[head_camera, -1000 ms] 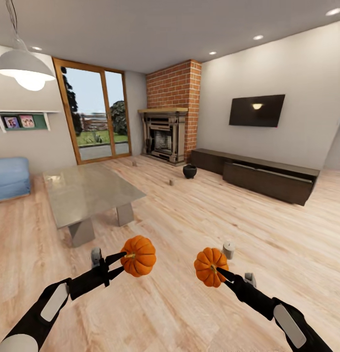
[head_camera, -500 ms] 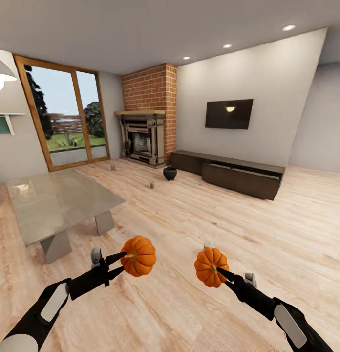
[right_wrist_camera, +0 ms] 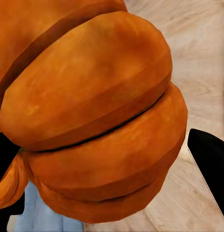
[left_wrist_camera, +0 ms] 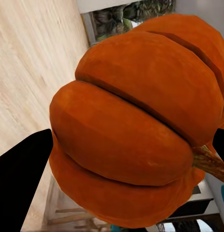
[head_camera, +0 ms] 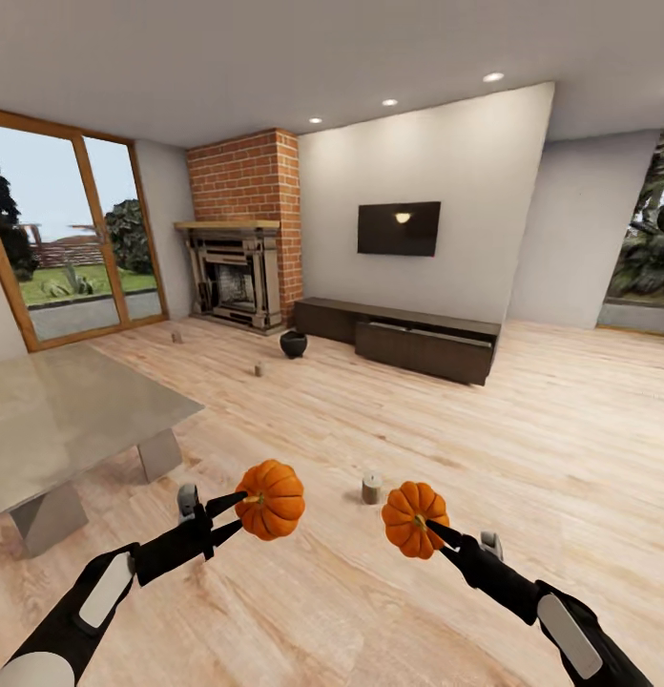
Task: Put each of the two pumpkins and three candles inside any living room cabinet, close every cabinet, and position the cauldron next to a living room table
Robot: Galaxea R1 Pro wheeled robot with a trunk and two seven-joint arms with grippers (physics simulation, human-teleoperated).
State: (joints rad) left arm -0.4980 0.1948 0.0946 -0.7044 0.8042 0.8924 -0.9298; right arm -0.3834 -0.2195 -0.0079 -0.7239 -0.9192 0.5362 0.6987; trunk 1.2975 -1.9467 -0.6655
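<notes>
Holding: my left gripper [head_camera: 238, 506] pinches one pumpkin [head_camera: 271, 499]; my right gripper [head_camera: 429, 530] pinches the other pumpkin [head_camera: 414, 519].
Cabinet [head_camera: 424, 345]: 12 o'clock.

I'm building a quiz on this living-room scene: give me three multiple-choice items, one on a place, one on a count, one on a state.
1. Where is the cauldron?
A. on the grey table
B. on the floor near the fireplace
C. inside the cabinet

2. How many candles stand on the floor?
A. one
B. three
C. five

3. What is the left gripper doing?
A. hanging open
B. gripping a candle
C. gripping a pumpkin

Answers: 1 B, it sits on the wood floor by the brick hearth. 2 B, candles at and. 3 C, its fingers close on the pumpkin.
</notes>
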